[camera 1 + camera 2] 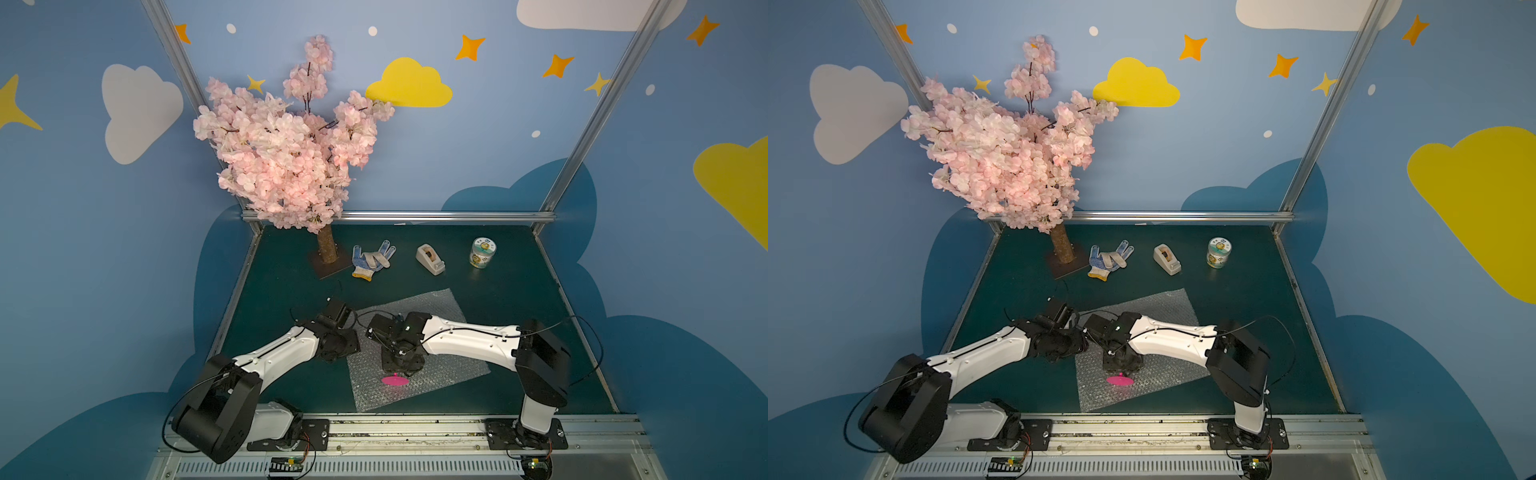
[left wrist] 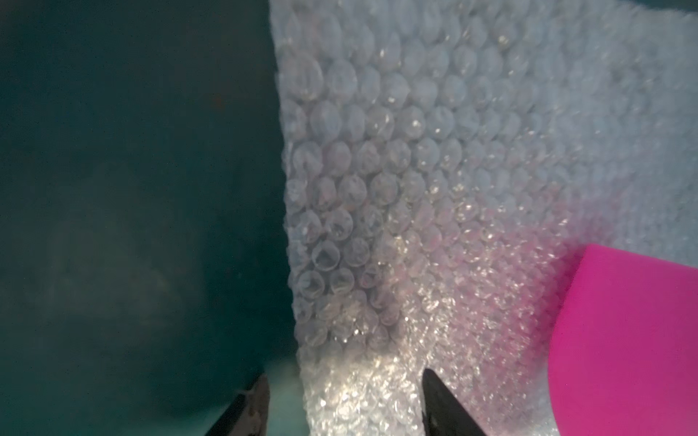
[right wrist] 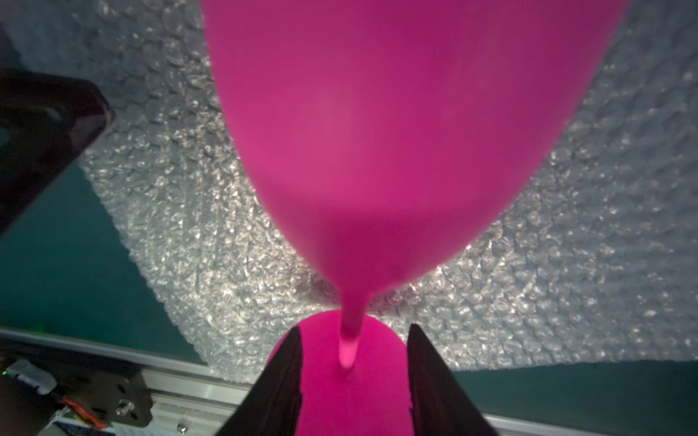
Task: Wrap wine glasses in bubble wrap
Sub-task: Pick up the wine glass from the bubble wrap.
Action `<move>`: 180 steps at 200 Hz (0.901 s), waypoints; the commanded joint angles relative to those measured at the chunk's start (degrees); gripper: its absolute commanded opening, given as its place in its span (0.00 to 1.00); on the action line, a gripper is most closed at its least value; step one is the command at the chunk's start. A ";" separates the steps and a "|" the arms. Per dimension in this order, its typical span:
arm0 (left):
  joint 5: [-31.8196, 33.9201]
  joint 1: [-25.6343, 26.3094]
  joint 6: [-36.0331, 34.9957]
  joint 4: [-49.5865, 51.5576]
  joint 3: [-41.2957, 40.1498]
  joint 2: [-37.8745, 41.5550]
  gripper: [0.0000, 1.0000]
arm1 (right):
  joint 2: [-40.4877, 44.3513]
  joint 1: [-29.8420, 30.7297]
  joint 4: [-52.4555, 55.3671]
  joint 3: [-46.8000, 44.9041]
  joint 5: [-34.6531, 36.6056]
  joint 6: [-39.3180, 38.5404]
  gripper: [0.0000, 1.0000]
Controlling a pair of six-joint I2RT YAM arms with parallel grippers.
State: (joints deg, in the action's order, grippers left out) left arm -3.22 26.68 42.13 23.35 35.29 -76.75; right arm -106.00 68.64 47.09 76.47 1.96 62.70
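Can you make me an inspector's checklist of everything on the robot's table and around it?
Surface: dark green table, no spill seen.
Job's things: pink goblet lies on its side on the bubble wrap, not yet wrapped; the wrap is spread out.
Clutter: glove, tape dispenser, jar and blossom tree along the far side, apart from the wrap.
Tools: left tool open, straddling the wrap's edge; right tool open, a finger on either side of the goblet's stem, not touching it.
Cables: black cables loop along both arms; no snag seen.
Surroundings: blue walls with clouds and stars, metal frame.
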 commanded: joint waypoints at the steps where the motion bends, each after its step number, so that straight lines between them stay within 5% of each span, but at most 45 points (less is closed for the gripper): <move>1: 0.82 -0.22 1.08 -1.57 -0.31 -1.23 0.61 | -1.31 0.26 -1.96 -1.91 0.15 2.58 0.43; 91: 4.69 -1.04 0.36 -1.58 1.20 -4.58 0.51 | 2.46 0.21 -1.71 -2.72 0.86 2.61 0.14; 180: 4.68 -1.69 -7.13 -0.55 5.52 -6.25 0.48 | 6.30 1.40 1.29 -1.97 0.29 -8.55 0.07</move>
State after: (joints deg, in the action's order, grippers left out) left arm 1.06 25.36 39.35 22.52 38.39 -81.08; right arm -102.02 68.90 46.41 74.04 2.37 59.99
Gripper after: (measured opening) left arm 0.487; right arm 0.123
